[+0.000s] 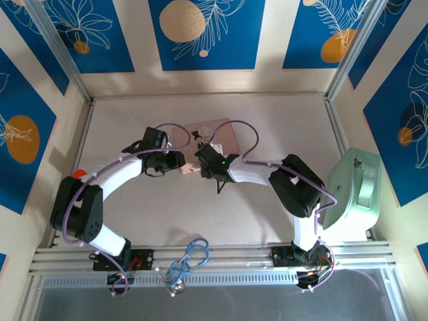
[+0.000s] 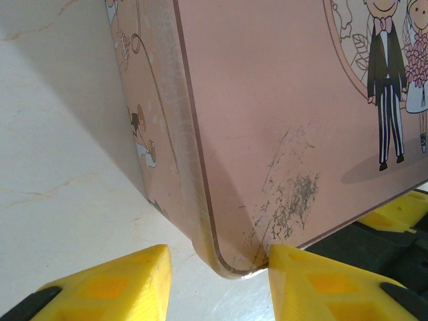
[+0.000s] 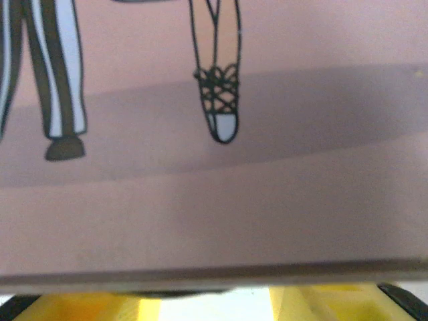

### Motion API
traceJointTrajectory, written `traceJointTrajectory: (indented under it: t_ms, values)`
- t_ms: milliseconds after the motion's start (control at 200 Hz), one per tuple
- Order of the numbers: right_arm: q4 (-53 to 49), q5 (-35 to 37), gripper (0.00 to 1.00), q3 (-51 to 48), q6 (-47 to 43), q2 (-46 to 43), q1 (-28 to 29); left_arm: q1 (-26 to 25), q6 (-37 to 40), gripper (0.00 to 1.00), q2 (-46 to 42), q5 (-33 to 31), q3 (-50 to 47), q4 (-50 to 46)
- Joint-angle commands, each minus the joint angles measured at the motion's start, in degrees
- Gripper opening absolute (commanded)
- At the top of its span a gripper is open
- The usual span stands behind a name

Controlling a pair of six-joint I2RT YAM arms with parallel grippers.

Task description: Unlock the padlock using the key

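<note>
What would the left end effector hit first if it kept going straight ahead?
Most likely the pink tin: its scuffed rounded corner sits right ahead, between the left end effector's two yellow fingers. Depth is hard to judge, but it looks very close.

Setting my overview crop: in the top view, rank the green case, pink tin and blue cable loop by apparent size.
1. green case, largest.
2. pink tin, though it is partly covered, so its full extent is unsure.
3. blue cable loop, smallest.
</note>
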Motion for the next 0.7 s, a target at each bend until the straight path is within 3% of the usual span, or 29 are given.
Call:
traceJointTrajectory:
  t_ms: [0,695]
  values:
    - [-2.95,0.84,0.44,1.79,-0.48,1.91,-0.53,0.91,0.8,0.41,0.72,-0.03,0.22,-1.28]
    - [-9.6,1.65,0.38,4.69,2.62,2.95,1.17,0.91,0.79,0.4,0.45,-0.17,-0.75,-0.66]
